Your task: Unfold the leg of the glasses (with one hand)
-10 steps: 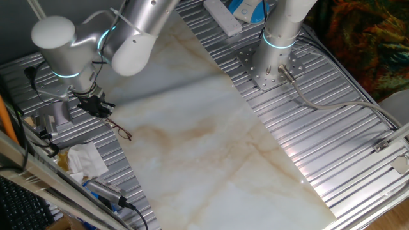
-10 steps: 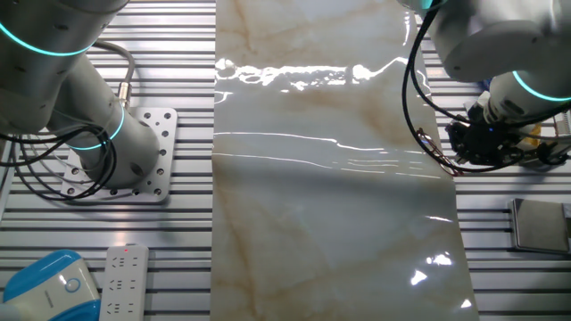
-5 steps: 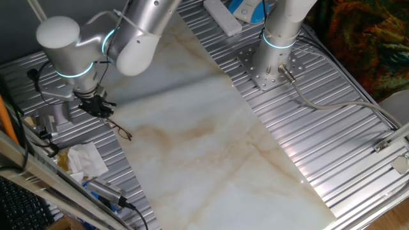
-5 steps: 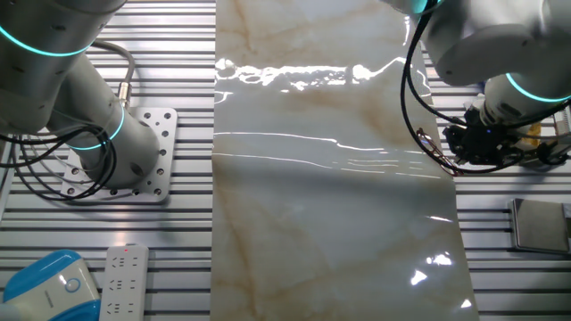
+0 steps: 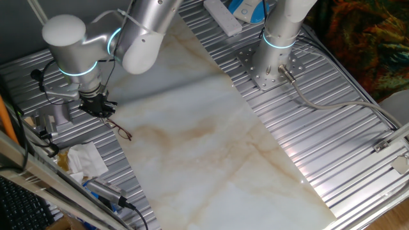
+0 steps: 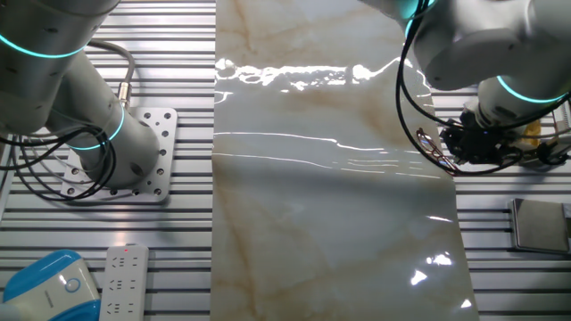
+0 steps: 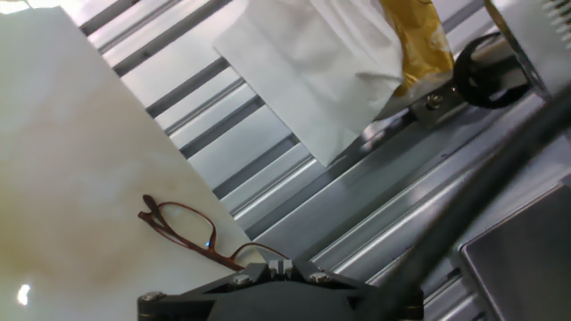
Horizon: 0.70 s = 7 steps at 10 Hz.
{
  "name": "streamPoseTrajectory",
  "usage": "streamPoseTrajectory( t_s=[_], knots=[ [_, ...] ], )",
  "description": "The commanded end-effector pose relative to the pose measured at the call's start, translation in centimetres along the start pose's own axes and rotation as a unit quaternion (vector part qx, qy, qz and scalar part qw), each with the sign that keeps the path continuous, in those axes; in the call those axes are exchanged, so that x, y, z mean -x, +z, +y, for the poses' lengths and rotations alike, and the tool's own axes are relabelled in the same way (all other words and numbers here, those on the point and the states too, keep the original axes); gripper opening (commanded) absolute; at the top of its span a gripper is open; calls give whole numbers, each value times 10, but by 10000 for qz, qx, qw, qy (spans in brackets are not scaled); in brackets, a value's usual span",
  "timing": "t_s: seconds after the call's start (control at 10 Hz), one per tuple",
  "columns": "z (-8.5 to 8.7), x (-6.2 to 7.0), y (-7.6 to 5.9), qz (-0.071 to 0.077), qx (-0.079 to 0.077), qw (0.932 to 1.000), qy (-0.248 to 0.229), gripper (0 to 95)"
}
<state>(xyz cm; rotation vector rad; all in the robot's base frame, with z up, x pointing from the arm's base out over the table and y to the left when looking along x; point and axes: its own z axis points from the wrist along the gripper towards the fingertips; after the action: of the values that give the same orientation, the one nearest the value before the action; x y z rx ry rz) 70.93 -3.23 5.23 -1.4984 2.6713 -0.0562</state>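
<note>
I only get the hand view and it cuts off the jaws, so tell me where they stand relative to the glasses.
Observer: One fixed view shows the jaws over the ribbed metal deck, just off the marble slab, beside the glasses on the slab's edge.
Operator: Say whether they grip a leg.
Observer: Cannot tell; in the other fixed view the glasses sit right against the jaws, no gap visible.
Operator: Report anything else out there.
Observer: A second arm's base is bolted across the slab, well away.
</note>
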Motion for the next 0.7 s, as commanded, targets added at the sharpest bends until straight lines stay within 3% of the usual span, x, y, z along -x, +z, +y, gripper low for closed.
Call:
streamPoseTrajectory(
  t_s=[0.1, 0.7],
  knots=[
    [-1, 0, 0, -27, -35, 9999, -118, 0],
    [1, 0, 7, -161, -49, 9998, 65, 0]
  ],
)
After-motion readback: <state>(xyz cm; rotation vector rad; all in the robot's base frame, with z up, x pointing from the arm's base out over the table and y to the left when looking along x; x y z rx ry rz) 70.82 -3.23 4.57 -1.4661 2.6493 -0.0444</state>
